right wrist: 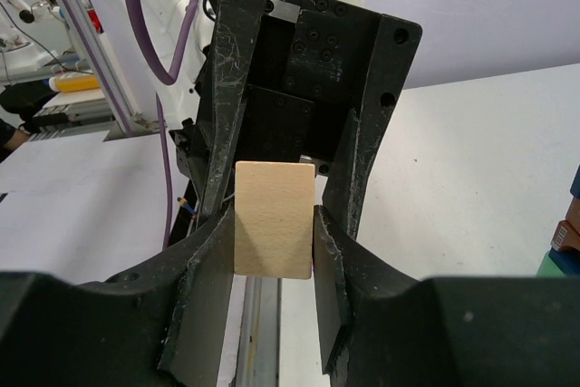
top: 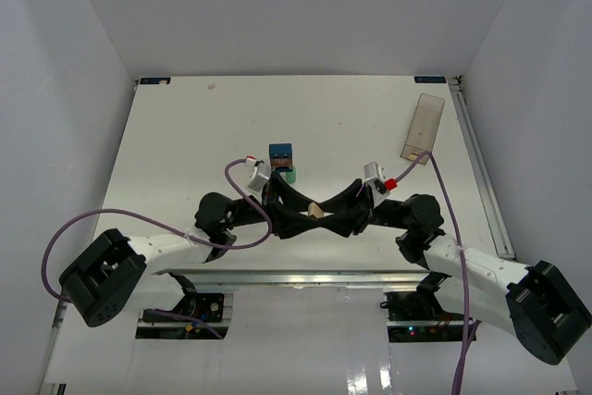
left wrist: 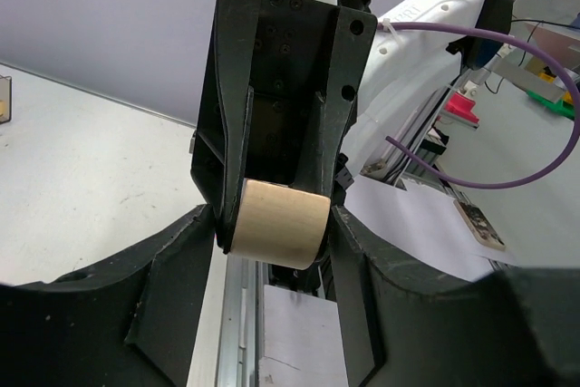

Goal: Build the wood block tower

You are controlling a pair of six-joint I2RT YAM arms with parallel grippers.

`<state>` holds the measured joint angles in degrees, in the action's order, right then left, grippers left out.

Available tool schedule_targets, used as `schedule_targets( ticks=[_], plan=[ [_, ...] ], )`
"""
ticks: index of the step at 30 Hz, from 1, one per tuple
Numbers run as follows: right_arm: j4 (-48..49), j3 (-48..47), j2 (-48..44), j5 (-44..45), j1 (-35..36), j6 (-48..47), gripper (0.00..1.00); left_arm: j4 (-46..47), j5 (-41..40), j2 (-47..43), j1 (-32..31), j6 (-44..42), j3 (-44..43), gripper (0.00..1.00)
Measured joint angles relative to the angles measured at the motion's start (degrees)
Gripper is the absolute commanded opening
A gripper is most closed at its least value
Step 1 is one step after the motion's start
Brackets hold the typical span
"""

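Block of tan wood (top: 314, 211) hung above the near tabletop (top: 185, 136), long axis left to right: our right jaws gripped one end, our left jaws stood open around the other.

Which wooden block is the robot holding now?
The pale tan wooden block, gripped by the right end effector; the blue wooden block and green wooden block stand together elsewhere.

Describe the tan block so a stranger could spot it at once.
Above the white table, look where the left gripper and right gripper meet tip to tip. The tan block sits between them. Unlike the blue-and-green stack just beyond, it is pale bare wood.
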<state>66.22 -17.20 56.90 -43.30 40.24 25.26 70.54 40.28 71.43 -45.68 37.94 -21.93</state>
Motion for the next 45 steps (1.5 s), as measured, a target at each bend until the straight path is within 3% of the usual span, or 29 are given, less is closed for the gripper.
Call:
schedule_targets(
  ticks=[10, 21, 36, 45],
  plan=[
    [-0.19, -0.27, -0.74, -0.85, 0.14, -0.03, 0.13, 0.31, -0.42, -1.99, -0.35, -0.70, 0.04, 0.70],
    [-2.22, -0.27, -1.67, -1.07, 0.33, -0.22, 0.13, 0.14, -1.28, -5.40, -0.69, -2.42, 0.04, 0.62],
    [-2.52, -0.27, -1.21, -1.01, 0.33, -0.11, 0.13, -0.46, -1.31, -4.66, -0.87, -3.58, 0.04, 0.66],
    [-3.21, -0.27, -1.53, -0.93, 0.33, -0.20, 0.13, -3.08, -2.17, -5.21, -0.93, -5.03, 0.04, 0.42]
  ],
)
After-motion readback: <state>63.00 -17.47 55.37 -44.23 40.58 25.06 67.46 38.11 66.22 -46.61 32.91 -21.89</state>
